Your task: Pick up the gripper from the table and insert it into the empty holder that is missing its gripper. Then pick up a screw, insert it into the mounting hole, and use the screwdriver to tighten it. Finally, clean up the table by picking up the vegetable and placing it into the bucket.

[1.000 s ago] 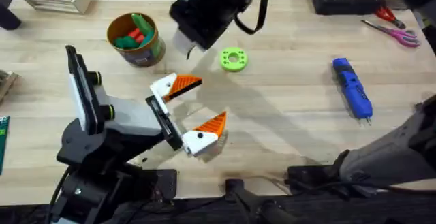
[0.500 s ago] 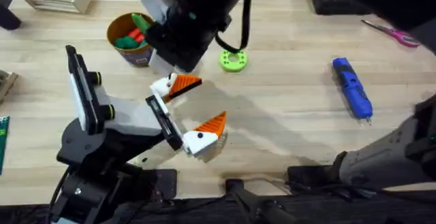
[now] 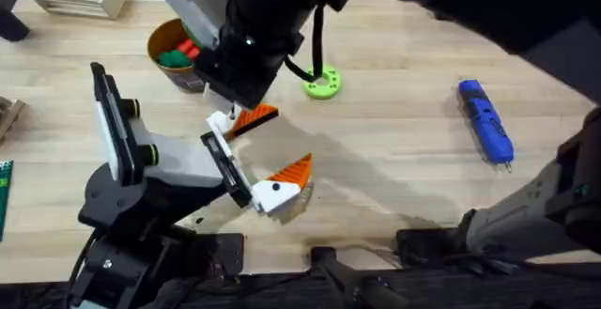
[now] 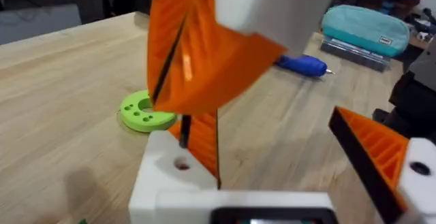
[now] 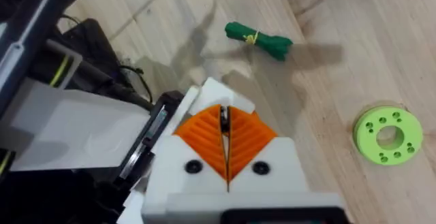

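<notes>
One screwdriver (image 3: 486, 132), at 3 o'clock on the table (image 3: 404, 168). One bucket (image 3: 183, 60), at 10 o'clock. One lime ring (image 3: 322, 84). One vegetable (image 5: 259, 39), on wood, seen from the right wrist. Right gripper (image 5: 225, 139): pads together, holding a screw just above the mounting hole. Left gripper (image 3: 268, 159): fingers apart, empty.

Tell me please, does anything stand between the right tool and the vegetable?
In the right wrist view, a white block sits just ahead of the right tool; past it, bare table reaches the vegetable. The lime-green ring lies off to the side.
</notes>
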